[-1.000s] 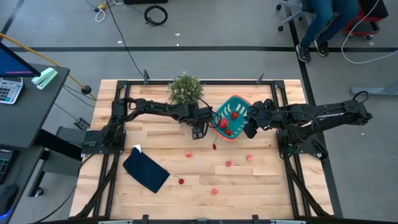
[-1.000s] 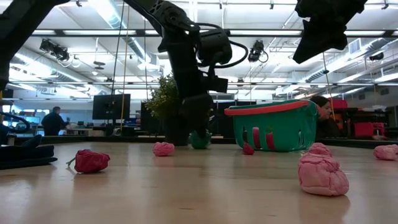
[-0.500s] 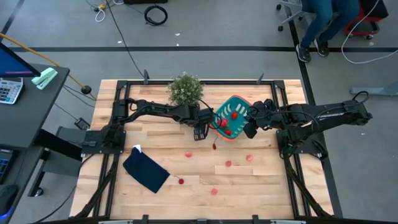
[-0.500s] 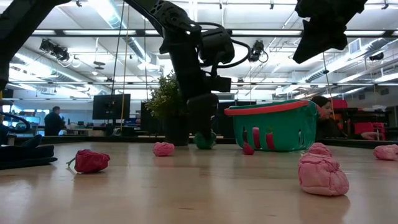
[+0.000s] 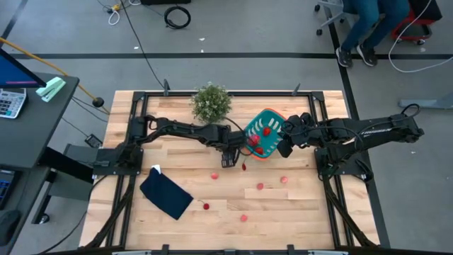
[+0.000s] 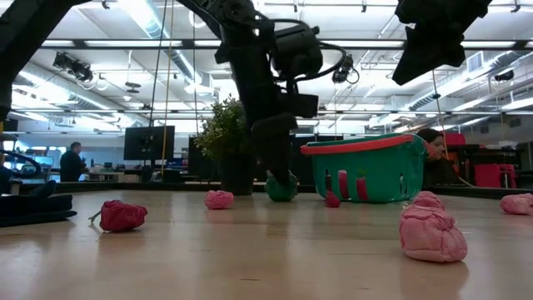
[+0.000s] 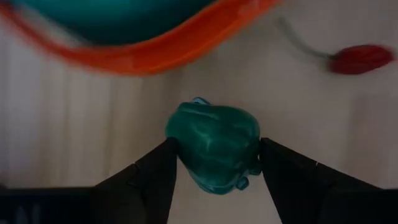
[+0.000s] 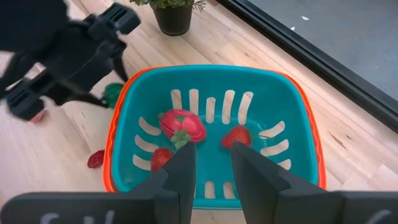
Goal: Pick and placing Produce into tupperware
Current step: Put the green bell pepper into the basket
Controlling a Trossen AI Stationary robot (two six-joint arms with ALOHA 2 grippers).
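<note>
**Q:** What is the left gripper point(image 7: 214, 165) doing?

**A:** Its two dark fingers point(image 7: 146, 180) pinch a small green toy vegetable point(image 7: 213, 146) from both sides. It sits low over the wooden table point(image 5: 184, 219), just left of the teal slotted plastic basket with the orange-red rim point(image 5: 263, 126). In the low view the green piece point(image 6: 281, 187) is at table level beside the basket point(image 6: 366, 171).

**Q:** And the right gripper point(image 8: 208, 171)?

**A:** It hangs above the basket's right side, fingers point(image 8: 180, 177) spread slightly apart, gripping nothing. Below it the basket point(image 8: 214, 81) holds three red toy fruits point(image 8: 181, 123).

**Q:** Where is the rest of the produce?

**A:** A dark red chilli-shaped piece with a thin stem point(image 7: 360, 58) lies on the table just beside the basket's near-left corner. Further out, small red and pink pieces point(image 5: 260, 186) are scattered over the near half of the table, well apart from the basket. In the low view a lumpy pink piece point(image 6: 431, 229) lies nearest the camera.

**Q:** Anything else on the table?

**A:** A bushy green potted plant point(image 5: 211, 103) stands at the far edge, left of the basket. A flat dark navy cloth point(image 5: 166, 193) lies at the near left.
</note>
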